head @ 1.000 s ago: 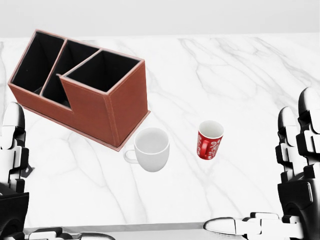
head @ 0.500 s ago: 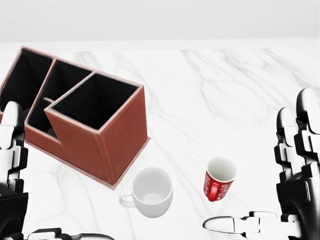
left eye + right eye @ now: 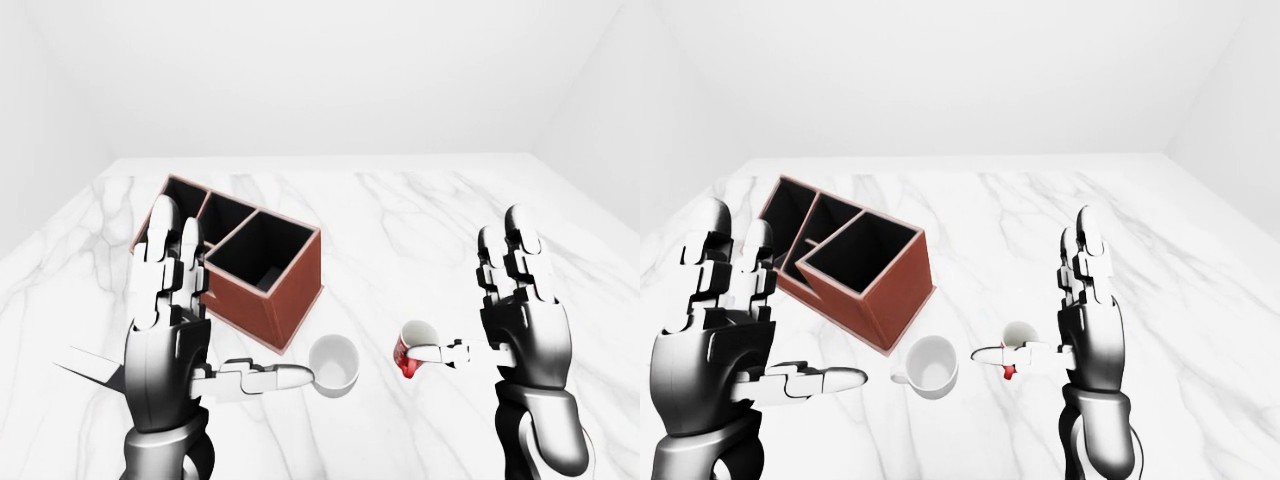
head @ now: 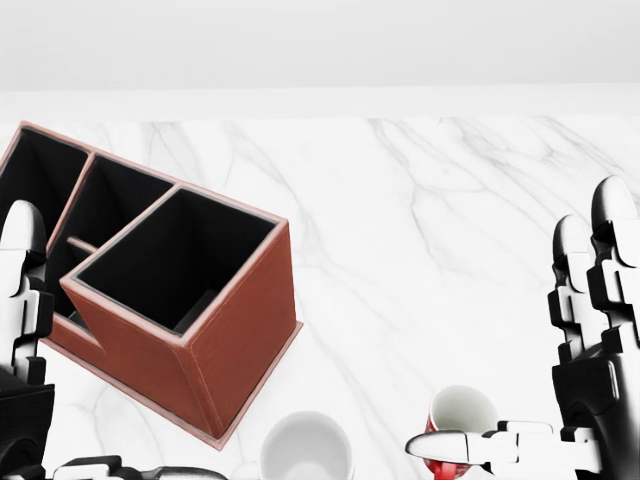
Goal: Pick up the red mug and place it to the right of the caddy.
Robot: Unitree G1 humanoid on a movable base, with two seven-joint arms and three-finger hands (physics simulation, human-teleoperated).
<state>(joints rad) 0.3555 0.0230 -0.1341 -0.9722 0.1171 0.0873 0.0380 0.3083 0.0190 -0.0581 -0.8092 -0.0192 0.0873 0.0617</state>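
On the white marble tabletop (image 3: 420,210), the red mug (image 3: 408,350) is standing upright, its white interior showing, well to the right of the brown leather caddy (image 3: 262,285) in the left-eye view and apart from it. Between the two, a white mug (image 3: 334,364) is sitting upright just below the caddy's lower right corner, its handle pointing left in the right-eye view. The caddy is lying at an angle to the table edge, its three dark compartments facing up. The right hand (image 3: 520,310) is hanging raised beside the red mug with palm inward, its fingers (image 3: 512,258) standing straight up and spread, its thumb reaching left across the mug's rim as seen in the left-eye view; whether the thumb is touching the mug cannot be told. This hand is released and grasping nothing. The left hand (image 3: 172,310) is being held up likewise at the left of the view, fingers extended upward, thumb pointing right toward the white mug, released and holding nothing. Plain white walls are enclosing the scene.
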